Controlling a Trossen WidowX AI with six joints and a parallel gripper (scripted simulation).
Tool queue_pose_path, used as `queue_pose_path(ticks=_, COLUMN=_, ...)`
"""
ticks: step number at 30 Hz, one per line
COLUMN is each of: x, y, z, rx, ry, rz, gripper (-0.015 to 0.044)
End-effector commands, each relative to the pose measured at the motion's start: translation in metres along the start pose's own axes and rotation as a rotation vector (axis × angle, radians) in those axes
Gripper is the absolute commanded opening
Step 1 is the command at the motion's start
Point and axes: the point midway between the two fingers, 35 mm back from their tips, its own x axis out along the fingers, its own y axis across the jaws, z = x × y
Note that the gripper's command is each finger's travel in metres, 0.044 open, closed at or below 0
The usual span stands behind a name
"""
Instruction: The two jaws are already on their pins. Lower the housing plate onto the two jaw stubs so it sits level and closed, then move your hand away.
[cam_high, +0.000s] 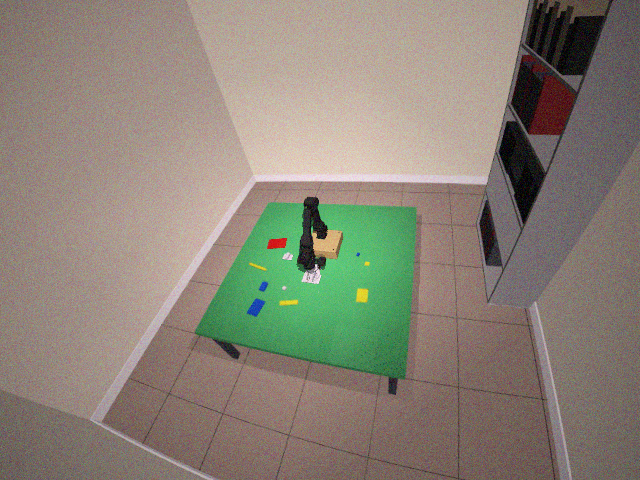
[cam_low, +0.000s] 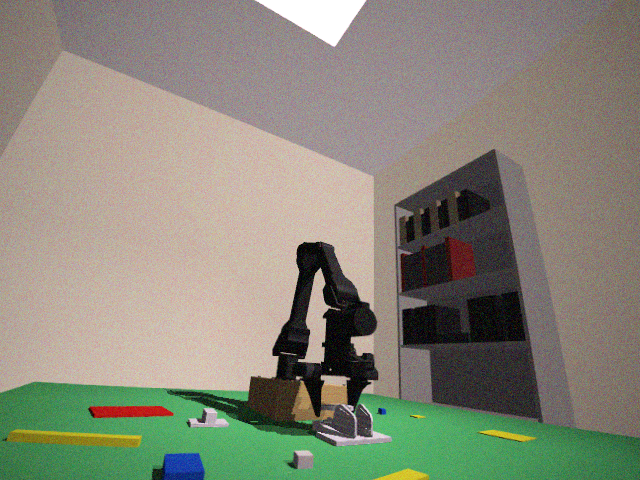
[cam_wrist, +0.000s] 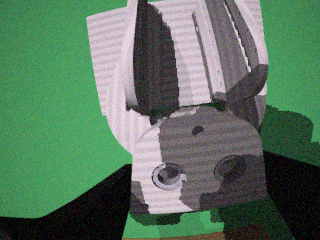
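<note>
The light housing plate (cam_wrist: 210, 145) (cam_low: 329, 407), with two large round holes and one small one, is between the fingers of my gripper (cam_wrist: 193, 164) (cam_low: 334, 408). The gripper is shut on it. Below and ahead lies the white base (cam_wrist: 101, 60) (cam_low: 336, 440) (cam_high: 311, 280). Two upright jaws stand on it: the left jaw (cam_wrist: 128, 62) (cam_low: 345, 421) and the right jaw (cam_wrist: 235, 55) (cam_low: 365, 421). In the wrist view the plate covers the jaws' near ends, so the stubs are hidden. In the exterior view the plate looks a little above the base; the exact gap cannot be told.
A wooden box (cam_high: 329, 244) (cam_low: 275, 398) stands close behind the gripper. A white block on a flat foot (cam_high: 287, 256) (cam_low: 208, 416) and a red plate (cam_high: 277, 243) (cam_low: 130, 411) lie to the left. A small white cube (cam_high: 283, 287) (cam_low: 303, 459) and a blue block (cam_high: 263, 286) (cam_low: 183, 466) are in front.
</note>
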Motion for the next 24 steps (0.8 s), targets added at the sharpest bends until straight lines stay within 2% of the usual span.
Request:
queue_pose_path(ticks=1, x=0.0049, y=0.0005, z=-0.0027, rx=0.006, ry=0.011, rz=0.003, gripper=0.0351)
queue_pose_path(ticks=24, x=0.0073, y=0.0005, z=-0.0027, rx=0.008, ry=0.011, rz=0.003, gripper=0.0351)
